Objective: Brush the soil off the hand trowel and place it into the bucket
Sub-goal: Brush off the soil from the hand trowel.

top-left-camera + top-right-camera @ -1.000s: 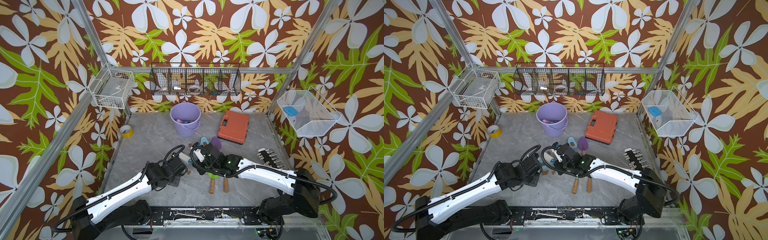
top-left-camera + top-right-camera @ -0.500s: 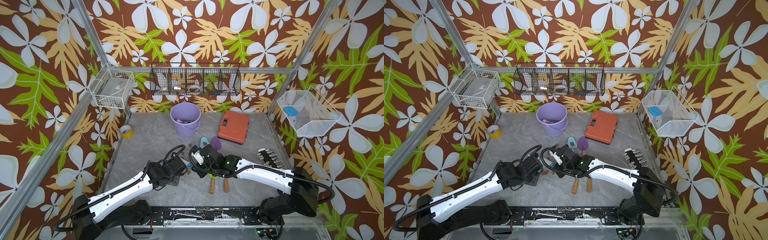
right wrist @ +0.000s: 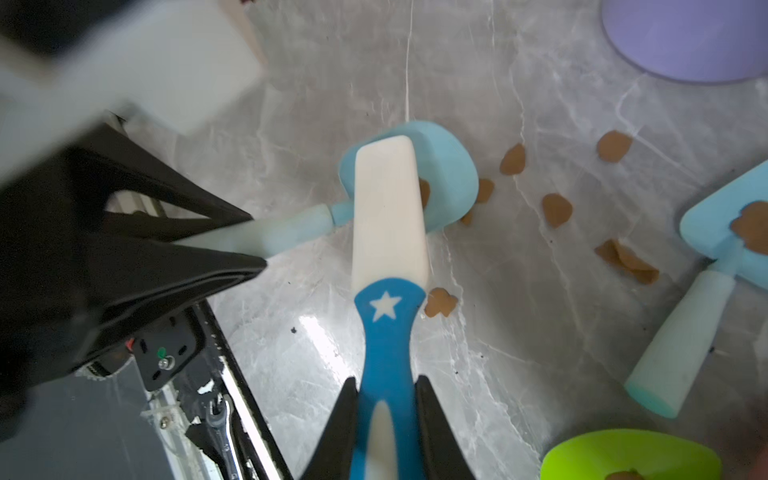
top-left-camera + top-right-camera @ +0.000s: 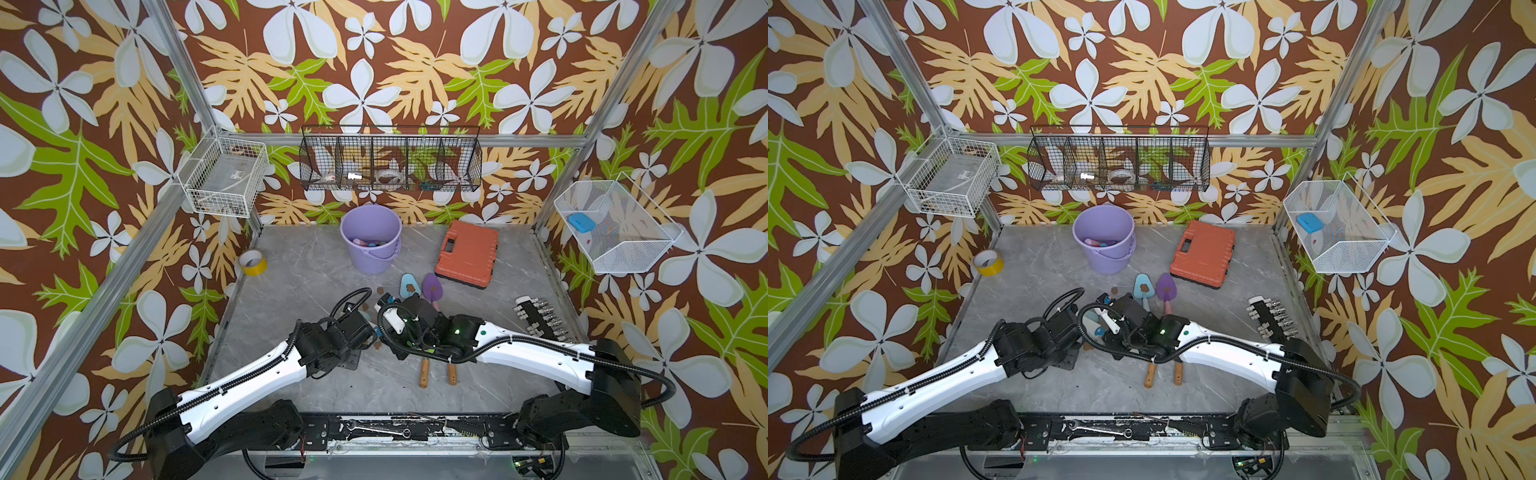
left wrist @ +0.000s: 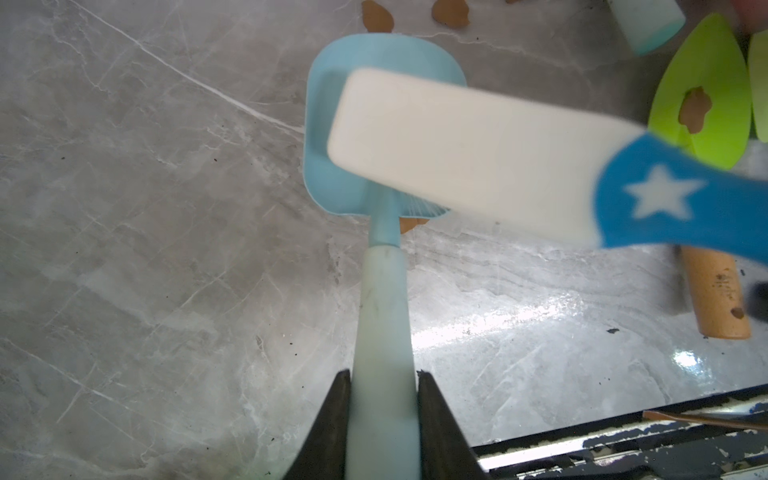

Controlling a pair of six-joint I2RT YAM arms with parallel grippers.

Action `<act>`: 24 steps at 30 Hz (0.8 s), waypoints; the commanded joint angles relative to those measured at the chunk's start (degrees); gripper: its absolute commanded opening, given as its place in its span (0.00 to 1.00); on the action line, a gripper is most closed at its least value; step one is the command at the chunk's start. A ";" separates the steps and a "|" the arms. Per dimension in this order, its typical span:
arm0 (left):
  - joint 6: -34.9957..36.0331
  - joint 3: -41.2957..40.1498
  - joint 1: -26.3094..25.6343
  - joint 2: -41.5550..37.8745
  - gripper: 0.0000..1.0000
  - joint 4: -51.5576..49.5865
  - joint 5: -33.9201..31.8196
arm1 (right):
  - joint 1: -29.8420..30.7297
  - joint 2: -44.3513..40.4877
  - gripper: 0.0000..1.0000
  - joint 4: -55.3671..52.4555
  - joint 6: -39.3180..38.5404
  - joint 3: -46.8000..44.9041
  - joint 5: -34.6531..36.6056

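Right wrist: right pincer (image 3: 386,380) clamped on the brush (image 3: 388,216), laid across the trowel (image 3: 451,170) my left pincer (image 5: 382,376) grips by its handle, well apart from the bucket (image 4: 368,257). Soil (image 3: 424,193) sits on the blade; hard pressing could twist it loose.

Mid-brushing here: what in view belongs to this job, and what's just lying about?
Job: light blue trowel in the left tool; brush in the right tool; soil blobs; purple bucket.
Lying about: orange case; yellow tape roll; socket rail.
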 commanded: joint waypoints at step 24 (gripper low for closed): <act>-0.80 0.69 0.07 0.30 0.00 0.16 -1.53 | -0.95 -2.58 0.00 0.82 0.50 1.75 11.10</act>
